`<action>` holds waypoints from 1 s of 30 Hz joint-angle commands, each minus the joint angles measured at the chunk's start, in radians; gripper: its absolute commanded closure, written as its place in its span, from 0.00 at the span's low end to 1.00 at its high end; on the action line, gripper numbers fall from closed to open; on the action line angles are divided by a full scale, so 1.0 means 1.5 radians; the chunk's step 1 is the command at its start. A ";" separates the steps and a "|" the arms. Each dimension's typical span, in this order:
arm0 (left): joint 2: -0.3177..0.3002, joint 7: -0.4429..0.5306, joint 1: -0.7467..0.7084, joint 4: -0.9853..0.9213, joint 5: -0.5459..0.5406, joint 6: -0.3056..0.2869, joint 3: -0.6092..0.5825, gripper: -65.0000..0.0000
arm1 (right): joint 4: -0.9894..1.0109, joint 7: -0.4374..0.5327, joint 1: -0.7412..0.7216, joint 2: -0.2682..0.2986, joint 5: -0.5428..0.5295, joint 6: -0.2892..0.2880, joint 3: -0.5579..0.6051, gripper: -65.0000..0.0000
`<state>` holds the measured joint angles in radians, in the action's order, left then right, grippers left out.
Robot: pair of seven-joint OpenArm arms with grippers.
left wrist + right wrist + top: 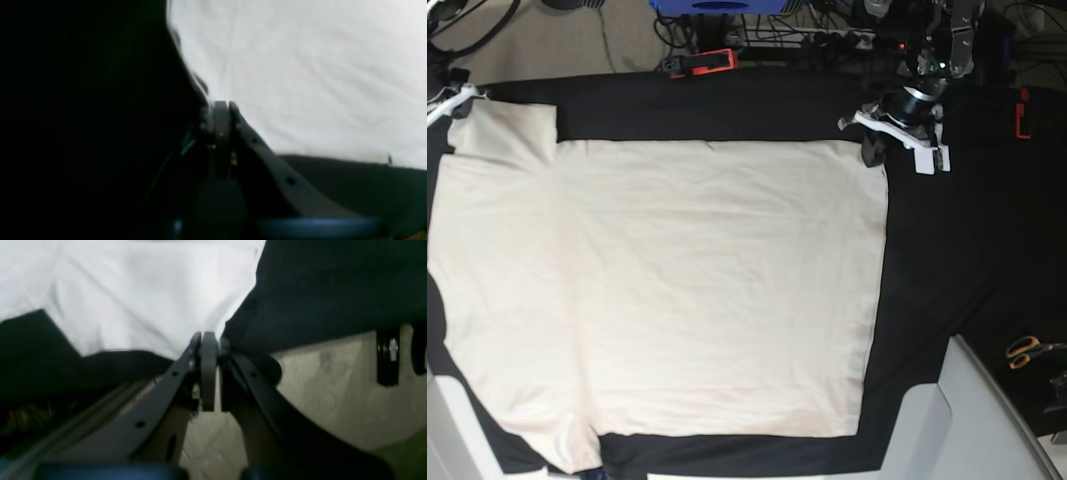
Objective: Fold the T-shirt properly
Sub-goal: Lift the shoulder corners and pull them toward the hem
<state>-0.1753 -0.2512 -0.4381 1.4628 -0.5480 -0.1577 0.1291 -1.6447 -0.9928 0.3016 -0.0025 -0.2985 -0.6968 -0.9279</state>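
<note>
The cream T-shirt (667, 290) lies spread flat on the black tablecloth (947, 260), with one sleeve at the upper left and one at the lower left. My left gripper (874, 150) is at the shirt's upper right corner. In the left wrist view it (221, 106) is shut on the edge of the pale cloth (300, 73). My right gripper (449, 100) sits at the far upper left by the sleeve. The right wrist view shows it (208, 336) shut on a corner of the cloth (140, 296).
Orange-handled scissors (1025, 350) lie on the cloth at the right. Red clamps (699, 63) (1024, 115) grip the table's far edge. A pale grey panel (957, 420) juts in at the bottom right. Cables and gear crowd the far side. Bare floor (333, 390) shows beyond the table edge.
</note>
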 commanded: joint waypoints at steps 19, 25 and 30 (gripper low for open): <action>-0.004 -0.096 0.095 0.050 -0.004 -0.005 -0.003 1.00 | 0.026 -0.033 -0.144 0.094 -0.001 -0.001 0.117 0.99; -0.002 -0.179 0.170 0.024 -0.004 -0.005 -0.003 1.00 | 0.135 -0.011 -0.219 0.137 -0.001 -0.001 0.120 0.99; -0.001 -0.182 0.226 -0.031 -0.004 -0.004 -0.003 1.00 | 0.221 0.023 -0.268 0.165 -0.001 -0.001 0.165 0.99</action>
<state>-0.1719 -0.5385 -0.1047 1.4021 -0.5484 -0.1581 0.1226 -1.2961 -0.9726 -0.0872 0.2245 -0.2852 -0.6960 -0.6807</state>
